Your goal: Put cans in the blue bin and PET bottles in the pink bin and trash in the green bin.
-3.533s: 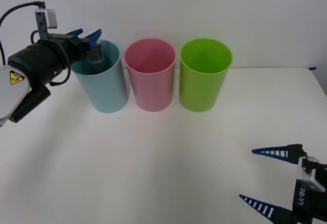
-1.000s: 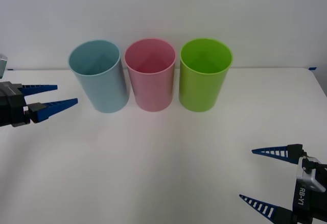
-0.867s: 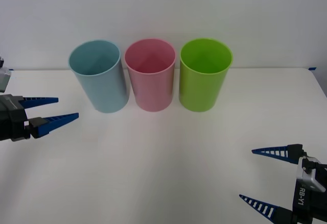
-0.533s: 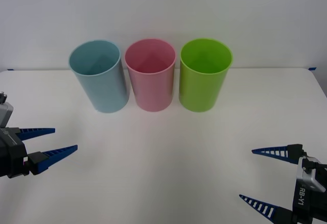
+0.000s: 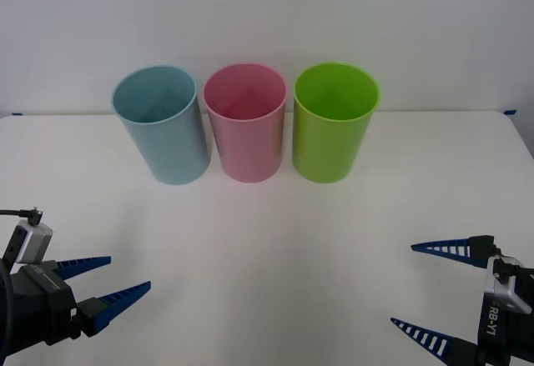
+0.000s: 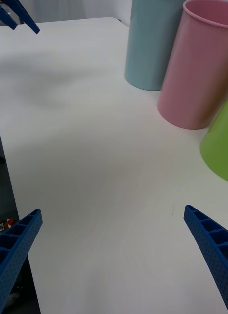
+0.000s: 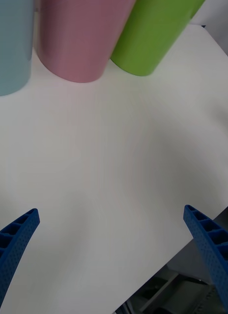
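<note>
Three tall bins stand in a row at the back of the white table: the blue bin (image 5: 160, 128) on the left, the pink bin (image 5: 246, 128) in the middle, the green bin (image 5: 335, 128) on the right. What lies inside them is hidden. Cans, PET bottles and trash are out of view. My left gripper (image 5: 127, 273) hovers open and empty near the table's front left. At the front right my right gripper (image 5: 403, 285) is open and empty too. The left wrist view has the blue bin (image 7: 11, 49), pink bin (image 7: 79, 39) and green bin (image 7: 153, 34) ahead of the left gripper (image 7: 111, 211).
Bare white table (image 5: 267, 241) spreads between both grippers and the bins. The right wrist view takes in the blue bin (image 6: 153, 44), pink bin (image 6: 197, 64), green bin (image 6: 219, 142) and, far off, the left gripper (image 6: 15, 14). The table edge (image 7: 192, 245) runs close to the left gripper.
My left gripper has drawn back from the blue bin's rim to the front left of the table, opening wider. The right arm and the bins have not moved.
</note>
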`<act>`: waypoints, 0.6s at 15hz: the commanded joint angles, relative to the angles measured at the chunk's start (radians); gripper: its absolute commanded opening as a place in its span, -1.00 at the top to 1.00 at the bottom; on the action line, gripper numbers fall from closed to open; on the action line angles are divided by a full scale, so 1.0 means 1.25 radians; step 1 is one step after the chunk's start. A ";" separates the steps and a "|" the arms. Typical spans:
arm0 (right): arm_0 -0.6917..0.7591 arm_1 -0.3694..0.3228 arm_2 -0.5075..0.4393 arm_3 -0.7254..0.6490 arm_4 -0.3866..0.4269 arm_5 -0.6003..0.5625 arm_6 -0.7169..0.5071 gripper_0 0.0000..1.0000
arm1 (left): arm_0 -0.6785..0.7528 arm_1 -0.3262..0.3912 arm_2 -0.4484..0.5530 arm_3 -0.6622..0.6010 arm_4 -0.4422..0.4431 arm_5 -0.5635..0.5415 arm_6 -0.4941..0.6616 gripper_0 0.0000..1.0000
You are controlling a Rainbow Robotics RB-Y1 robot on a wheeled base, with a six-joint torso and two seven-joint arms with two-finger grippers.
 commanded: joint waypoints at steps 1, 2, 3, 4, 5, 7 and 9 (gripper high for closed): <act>0.000 0.000 0.000 0.000 0.000 0.000 0.000 -1.00 | 0.014 -0.002 -0.021 -0.009 -0.001 0.001 -0.012 -1.00; 0.000 0.000 0.000 0.000 0.000 0.000 0.000 -1.00 | 0.017 -0.002 -0.026 -0.009 -0.002 0.001 -0.018 -1.00; 0.000 0.000 0.000 0.000 0.000 0.000 0.000 -1.00 | 0.018 -0.002 -0.029 -0.009 -0.002 0.000 -0.023 -1.00; 0.000 0.000 0.000 0.000 0.000 0.000 0.000 -1.00 | 0.017 -0.002 -0.027 -0.009 -0.002 0.001 -0.026 -1.00; 0.000 0.000 0.000 0.000 0.000 0.000 0.000 -1.00 | 0.019 -0.002 -0.032 -0.009 -0.002 0.001 -0.030 -1.00; 0.000 0.000 0.000 0.000 0.000 0.000 0.000 -1.00 | 0.023 -0.002 -0.033 -0.009 -0.003 0.001 -0.030 -1.00; 0.000 0.000 0.000 0.000 0.000 0.000 0.000 -1.00 | 0.023 -0.002 -0.033 -0.009 -0.003 0.001 -0.030 -1.00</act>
